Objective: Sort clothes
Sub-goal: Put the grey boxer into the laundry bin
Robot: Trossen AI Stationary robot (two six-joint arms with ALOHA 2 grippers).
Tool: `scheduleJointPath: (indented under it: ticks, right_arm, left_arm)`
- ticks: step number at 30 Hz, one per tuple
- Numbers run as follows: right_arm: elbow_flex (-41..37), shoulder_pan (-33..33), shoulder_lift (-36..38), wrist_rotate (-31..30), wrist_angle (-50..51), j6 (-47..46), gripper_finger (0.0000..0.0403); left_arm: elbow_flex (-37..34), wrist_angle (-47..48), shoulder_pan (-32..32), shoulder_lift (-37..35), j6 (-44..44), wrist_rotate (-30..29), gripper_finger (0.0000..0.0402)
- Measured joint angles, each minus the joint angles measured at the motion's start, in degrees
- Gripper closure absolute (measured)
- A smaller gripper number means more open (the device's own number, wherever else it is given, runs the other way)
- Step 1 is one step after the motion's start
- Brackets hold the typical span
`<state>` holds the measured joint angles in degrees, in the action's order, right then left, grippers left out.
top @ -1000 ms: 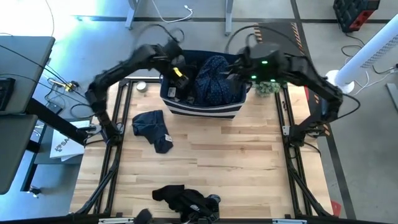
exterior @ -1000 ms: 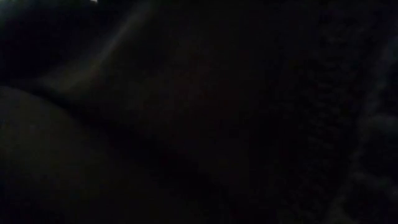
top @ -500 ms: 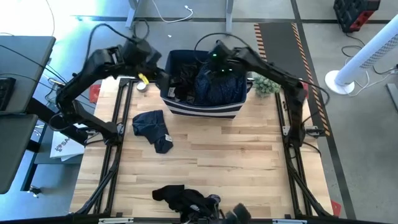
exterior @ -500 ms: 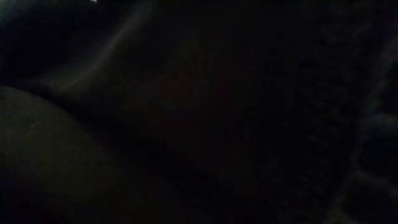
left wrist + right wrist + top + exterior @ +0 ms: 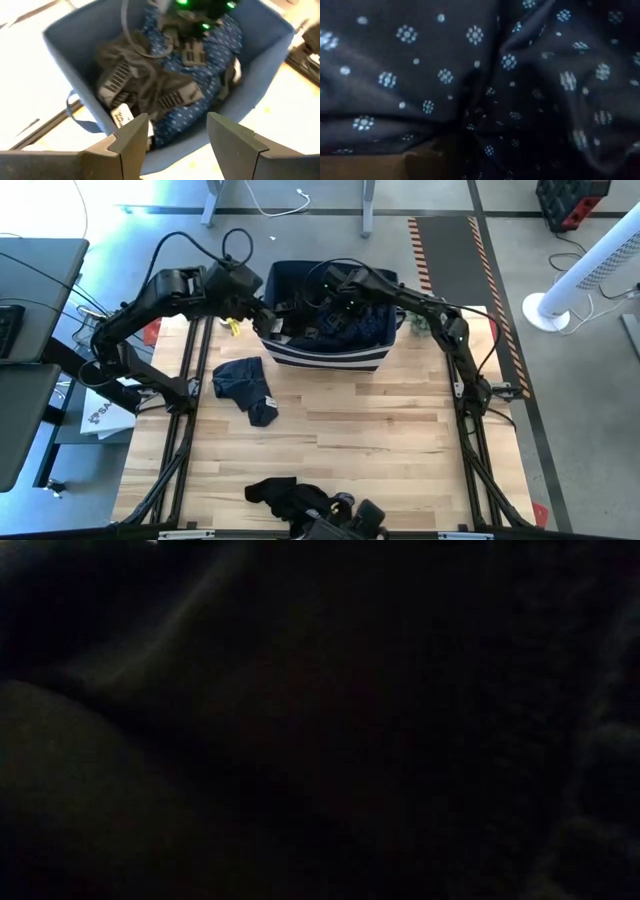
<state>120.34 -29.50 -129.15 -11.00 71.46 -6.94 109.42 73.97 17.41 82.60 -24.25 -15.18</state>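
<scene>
Bin (image 5: pixel 330 358) at the table's (image 5: pixel 400 450) far edge, clothes heaped inside (image 5: pixel 345 328), one garment (image 5: pixel 243 386) lying on the tabletop before the bin's left corner, another pile (image 5: pixel 300 500) at the near edge.

Bin (image 5: pixel 330 360): navy with a white stripe. Garment inside (image 5: pixel 200 85): navy, fine light floral speckles; beside it, black fabric (image 5: pixel 135 85) with white-barred labels. Table (image 5: pixel 400 440): pale wood. Heap at 6 o'clock (image 5: pixel 295 498): black.
</scene>
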Motion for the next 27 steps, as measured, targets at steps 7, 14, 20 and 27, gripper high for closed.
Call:
scheduleJointPath:
  ticks: [7, 14, 20, 27]
  right_arm:
    - [1.9, 0.5, 11.6, -2.1, -0.5, -0.8, 0.0211]
    - [2.3, 4.5, 26.0, -2.3, -1.2, -3.8, 0.0210]
    - [2.5, 12.5, 35.6, -3.5, -1.5, -6.4, 0.0210]
    - [2.5, 20.7, 39.6, -12.7, -1.6, -9.9, 0.0210]
  left_arm:
    - [0.0, 0.0, 0.0, 0.2, -1.1, -2.3, 0.0202]
    - [0.0, 10.0, -3.8, 0.2, -4.0, -2.6, 0.0202]
    - [-11.2, 13.5, -11.7, -4.5, -18.4, -2.5, 0.0202]
    - [-36.4, 9.4, -14.8, -11.5, -29.4, 5.5, 0.0201]
